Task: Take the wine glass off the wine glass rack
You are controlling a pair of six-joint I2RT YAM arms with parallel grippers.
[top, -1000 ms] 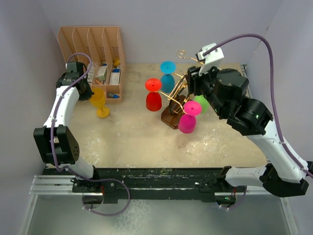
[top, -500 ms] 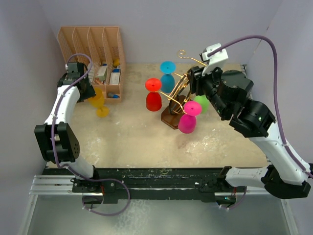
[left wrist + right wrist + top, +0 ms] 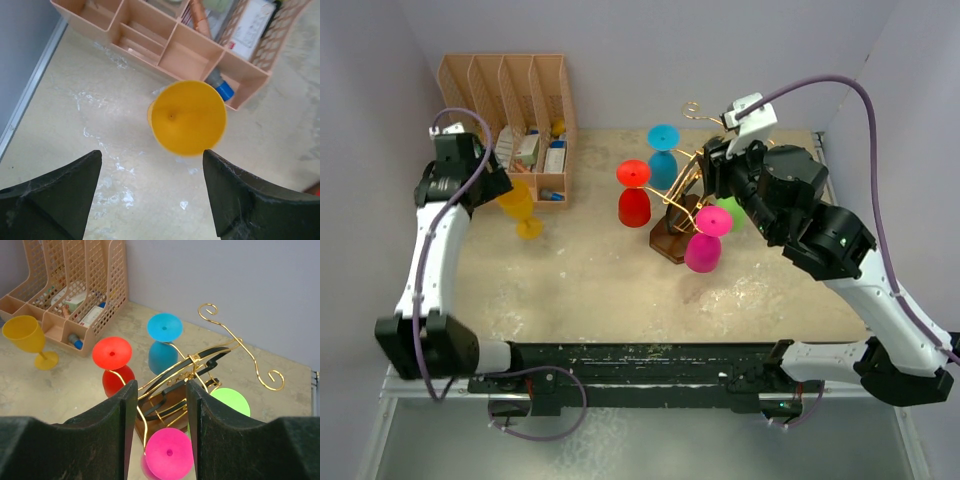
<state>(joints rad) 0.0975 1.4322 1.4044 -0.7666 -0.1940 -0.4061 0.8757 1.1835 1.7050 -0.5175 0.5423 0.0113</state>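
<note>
On the tabletop [image 3: 600, 285], the wine glass rack [image 3: 670, 243] carries 4 inverted glasses: pink glass [image 3: 169, 452] nearest, then red glass [image 3: 112, 352], green glass [image 3: 230, 402] and blue glass [image 3: 164, 327]. The right end effector [image 3: 160, 390] hangs above it, fingers apart and gripping nothing. At the far left, the yellow wine glass [image 3: 187, 117] stands upright off the rack, beside the tan organizer [image 3: 192, 55]. It is under the left end effector [image 3: 152, 157], whose fingers are spread wide.

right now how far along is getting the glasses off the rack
Done: one yellow glass stands upright on the table beside the organizer, with the open left gripper above it, holding nothing. In hand: the right gripper hovers open over the rack, gripping nothing yet. Left: the red glass, blue glass, pink glass and green glass hang upside down on the rack.
</note>
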